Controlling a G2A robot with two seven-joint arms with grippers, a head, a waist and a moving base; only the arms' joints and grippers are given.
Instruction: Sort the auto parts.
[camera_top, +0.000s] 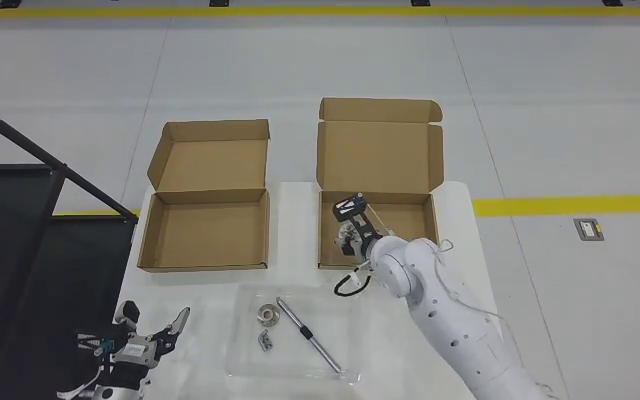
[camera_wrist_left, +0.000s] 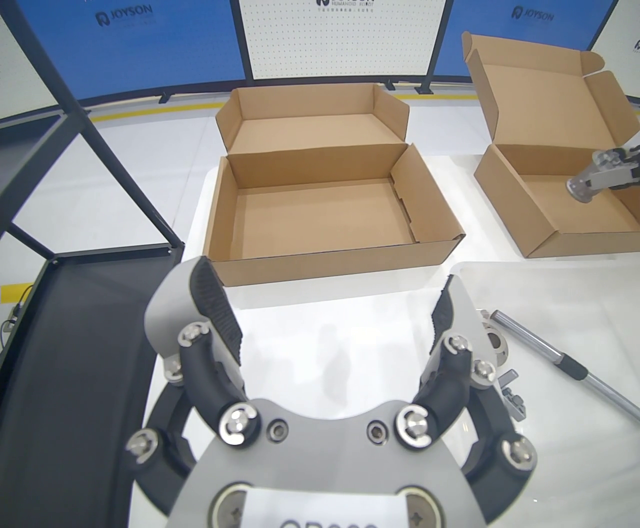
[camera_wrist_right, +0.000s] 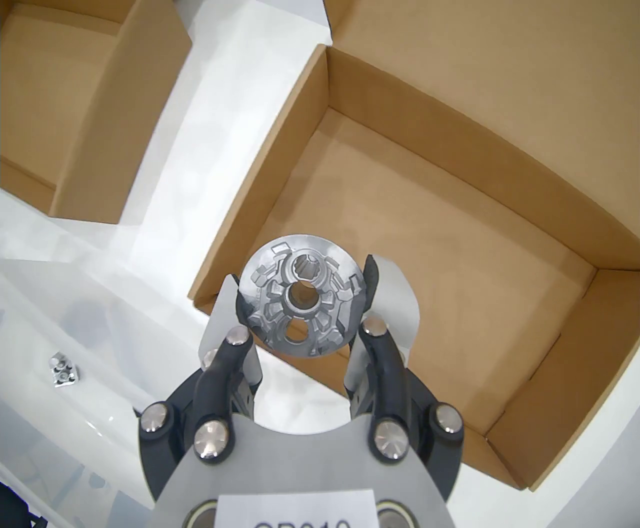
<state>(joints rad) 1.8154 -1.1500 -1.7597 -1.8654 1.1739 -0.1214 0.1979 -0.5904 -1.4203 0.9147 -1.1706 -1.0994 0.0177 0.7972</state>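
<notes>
My right gripper (camera_wrist_right: 302, 295) is shut on a round metal disc part (camera_wrist_right: 300, 295) with a centre hole, held over the left part of the right cardboard box (camera_wrist_right: 450, 210), whose floor is bare. From above, the right gripper (camera_top: 349, 232) hangs at that box's (camera_top: 425, 215) left side. My left gripper (camera_wrist_left: 330, 305) stands open with nothing between its fingers, near the table's front left corner (camera_top: 150, 335). In the clear tray (camera_top: 245, 365) lie a metal rod (camera_top: 308, 334), a ring-shaped part (camera_top: 268, 316) and a small bracket (camera_top: 264, 342).
The left cardboard box (camera_top: 205, 230) sits open with nothing in it. A black frame rack (camera_top: 40, 240) stands to the left of the table. Both box lids stand up at the far side.
</notes>
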